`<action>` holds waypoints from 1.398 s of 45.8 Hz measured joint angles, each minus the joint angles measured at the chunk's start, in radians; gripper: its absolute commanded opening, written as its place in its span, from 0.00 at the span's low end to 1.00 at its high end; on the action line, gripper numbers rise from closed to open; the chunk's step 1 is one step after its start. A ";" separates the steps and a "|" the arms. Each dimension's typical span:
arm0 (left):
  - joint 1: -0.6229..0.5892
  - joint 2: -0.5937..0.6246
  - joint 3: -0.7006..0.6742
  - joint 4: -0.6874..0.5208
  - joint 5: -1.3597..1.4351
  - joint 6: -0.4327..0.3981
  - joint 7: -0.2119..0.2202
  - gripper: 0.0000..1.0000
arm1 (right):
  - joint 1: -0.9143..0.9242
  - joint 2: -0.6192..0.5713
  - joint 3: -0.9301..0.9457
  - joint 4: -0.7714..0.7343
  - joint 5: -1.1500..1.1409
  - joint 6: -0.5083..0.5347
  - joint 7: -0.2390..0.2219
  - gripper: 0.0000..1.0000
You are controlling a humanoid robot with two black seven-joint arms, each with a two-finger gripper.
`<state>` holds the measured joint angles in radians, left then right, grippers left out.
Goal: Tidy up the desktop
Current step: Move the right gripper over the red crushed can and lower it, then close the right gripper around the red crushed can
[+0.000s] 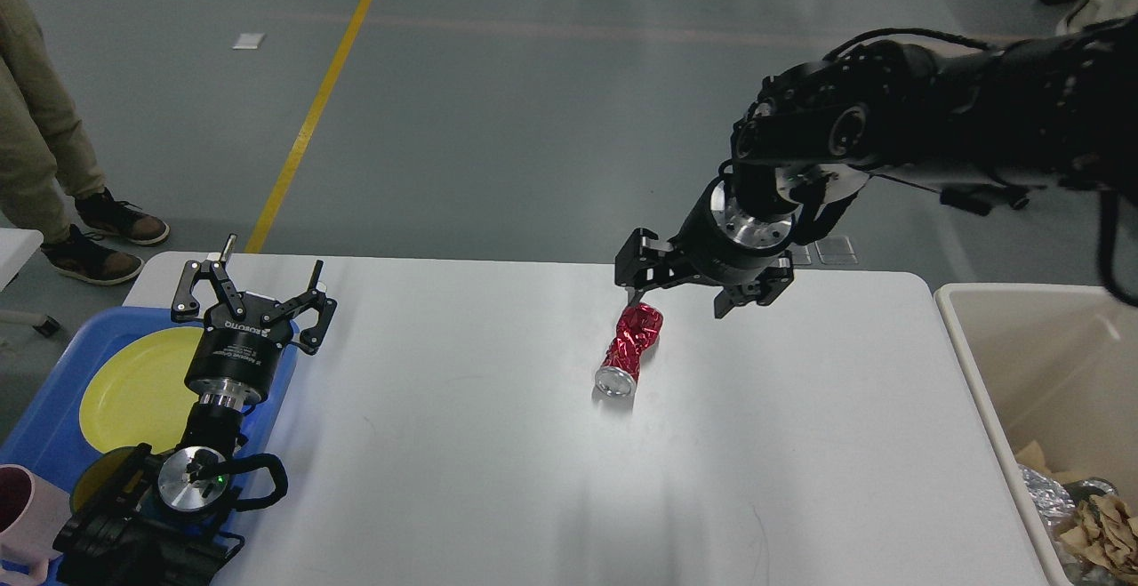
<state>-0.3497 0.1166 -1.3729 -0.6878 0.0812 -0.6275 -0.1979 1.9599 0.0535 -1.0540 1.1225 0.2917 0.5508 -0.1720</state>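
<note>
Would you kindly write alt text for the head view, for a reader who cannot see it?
A crushed red can lies on a white desktop, with the right pincer open just beyond its far end, not touching it. The left pincer is open at the left, above a blue tray holding a yellow plate; a beige bin stands at the right.

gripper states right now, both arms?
Left claw: open, holding nothing, above the blue tray.
Right claw: open, empty, above the crushed red can.

White matte desktop (462, 479), rounded corners, crushed red can (628, 348) mid-surface.
</note>
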 measured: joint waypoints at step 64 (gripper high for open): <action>0.000 0.000 0.000 0.001 0.000 0.000 0.000 0.96 | -0.794 0.133 0.243 -0.597 -0.013 -0.494 0.047 0.94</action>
<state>-0.3498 0.1166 -1.3729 -0.6872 0.0812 -0.6275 -0.1978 1.1663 0.1861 -0.8114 0.5255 0.2791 0.0566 -0.1250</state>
